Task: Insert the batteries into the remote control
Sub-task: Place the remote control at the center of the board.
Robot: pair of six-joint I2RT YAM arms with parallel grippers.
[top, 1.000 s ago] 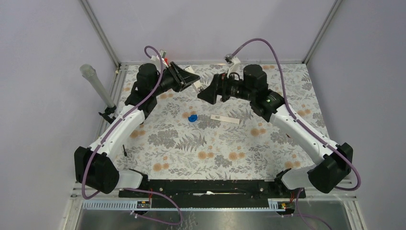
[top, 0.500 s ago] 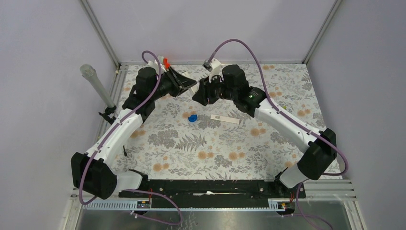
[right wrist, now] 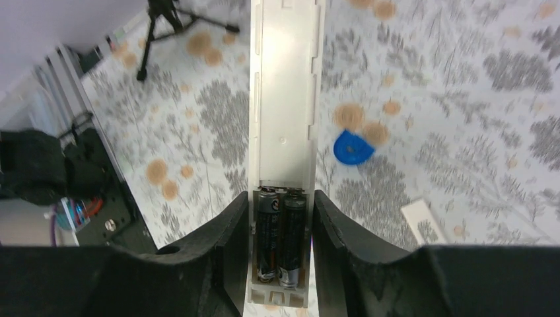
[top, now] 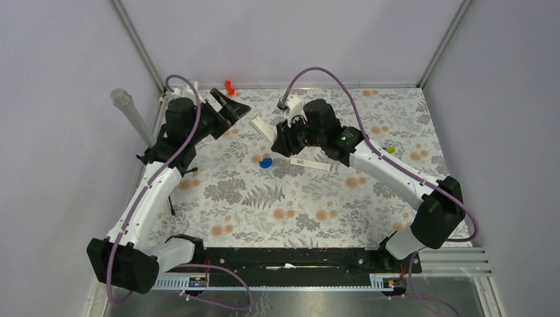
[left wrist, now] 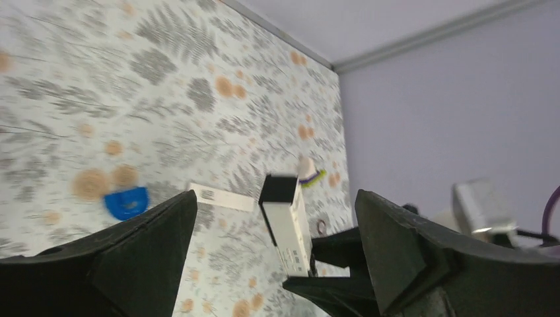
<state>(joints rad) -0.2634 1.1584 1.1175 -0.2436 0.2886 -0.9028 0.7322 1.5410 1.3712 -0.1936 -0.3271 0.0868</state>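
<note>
Gripping the remote control (right wrist: 284,99) in my right gripper (right wrist: 280,205), batteries (right wrist: 269,231) inside, I should hold it level; my open left gripper (left wrist: 274,198) can fetch the cover strip (top: 310,164).

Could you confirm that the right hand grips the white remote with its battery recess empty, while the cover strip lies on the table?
Not quite: the recess is not empty. The right wrist view shows two batteries lying side by side in the remote control that the right hand grips. The cover strip does lie on the table.
</note>
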